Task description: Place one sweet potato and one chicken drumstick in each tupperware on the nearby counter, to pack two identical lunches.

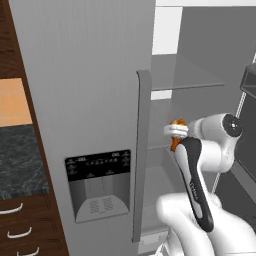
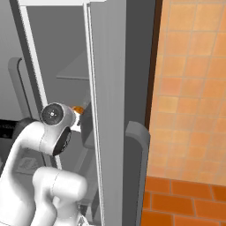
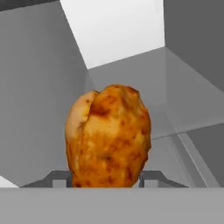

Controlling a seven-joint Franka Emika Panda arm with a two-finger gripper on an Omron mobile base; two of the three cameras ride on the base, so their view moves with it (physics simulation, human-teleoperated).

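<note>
My gripper (image 3: 107, 177) is shut on the chicken drumstick (image 3: 109, 138), a glossy orange-brown piece that stands upright between the two dark fingertips (image 3: 153, 177). In the left base view the gripper (image 1: 176, 134) holds the drumstick (image 1: 173, 145) inside the open fridge, just right of the closed door's handle. In the right base view a bit of the drumstick (image 2: 78, 109) peeks out beyond the wrist. The dark marbled counter (image 1: 17, 160) lies at the far left. The sweet potato and the tupperware are out of view.
A grey fridge door (image 1: 85, 100) with a tall handle (image 1: 142, 150) and a dispenser panel (image 1: 97, 187) stands left of the arm. Glass shelves (image 1: 185, 80) run across the fridge interior. The open right door (image 2: 108, 110) is close beside the arm, with an orange tiled wall (image 2: 194, 88) behind it.
</note>
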